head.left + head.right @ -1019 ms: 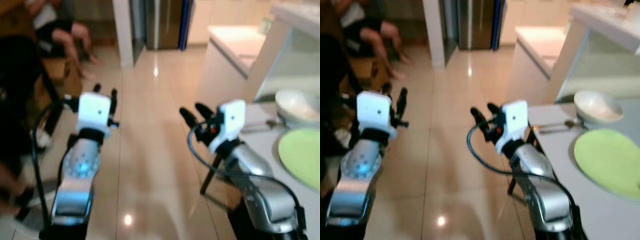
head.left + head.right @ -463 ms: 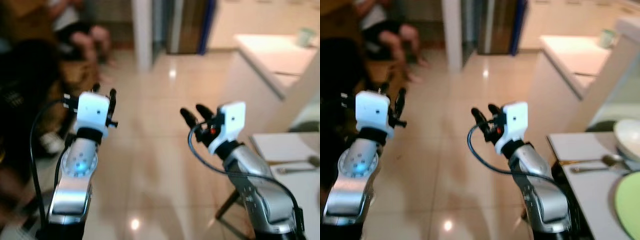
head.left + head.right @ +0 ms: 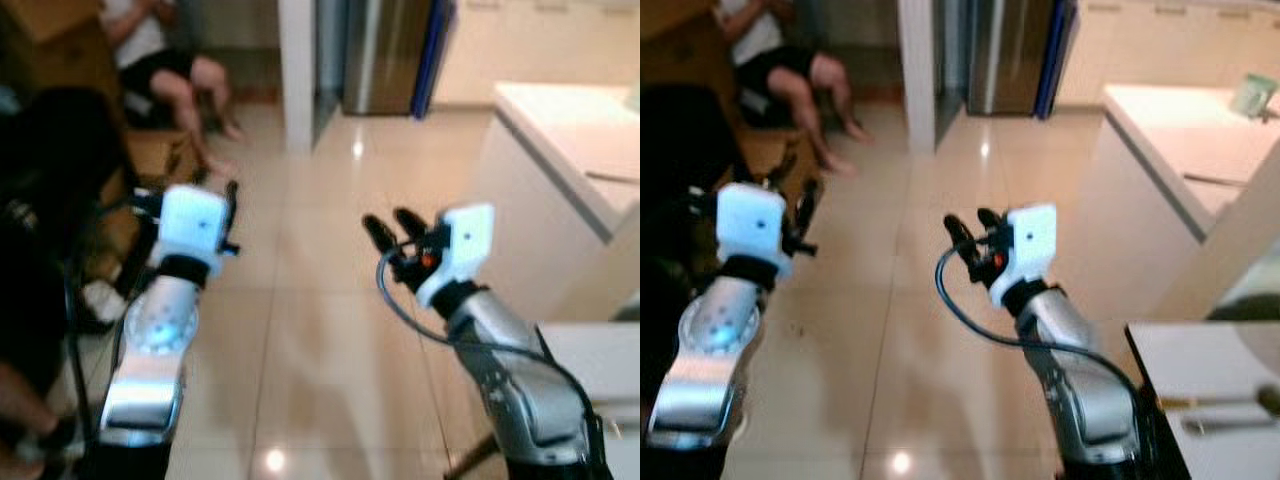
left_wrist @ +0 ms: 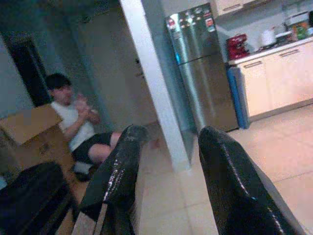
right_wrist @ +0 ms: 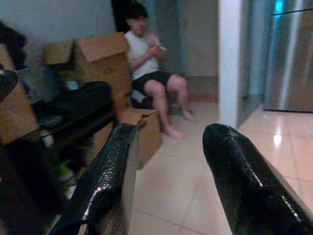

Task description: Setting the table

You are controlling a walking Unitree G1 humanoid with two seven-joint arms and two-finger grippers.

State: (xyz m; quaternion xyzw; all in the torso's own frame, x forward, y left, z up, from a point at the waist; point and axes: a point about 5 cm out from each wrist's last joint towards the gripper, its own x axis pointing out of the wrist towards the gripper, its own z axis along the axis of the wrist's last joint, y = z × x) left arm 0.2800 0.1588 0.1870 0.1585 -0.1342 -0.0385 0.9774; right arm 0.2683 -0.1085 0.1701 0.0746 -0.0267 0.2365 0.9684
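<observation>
— Beige tile floor (image 3: 300,330) runs ahead of the robot, glossy with ceiling light. Is either arm carrying anything?

— No. The left gripper (image 3: 211,186) is raised over the floor with its two black fingers (image 4: 117,181) spread and nothing between them. The right gripper (image 3: 394,226) is the same, fingers (image 5: 105,176) parted around bare air.

— So where are the table things?

— The white table (image 3: 1200,365) shows at the robot's right, low in the head views. A spoon (image 3: 1230,400) and a second piece of cutlery just beside it lie on the tabletop, well apart from both grippers. A pale counter (image 3: 1180,130) stands further back on the same side.

— What is the step, then?

— Judging by the empty grippers pointing down the room, the robot is probably walking off to fetch more tableware. To do it well it should keep both arms tucked and level, steer wide of the white pillar (image 3: 297,70) and the cardboard boxes (image 5: 93,58), and give room to the person sitting (image 3: 790,65) on the left. The head views are blurred, so it should steady itself before reaching for anything.

— Any writing or brand to read?

— None legible. The steel fridge (image 4: 203,68) carries small coloured patches near its top, too small to make out, and the red appliance (image 4: 237,45) on the far counter shows no readable mark.
</observation>
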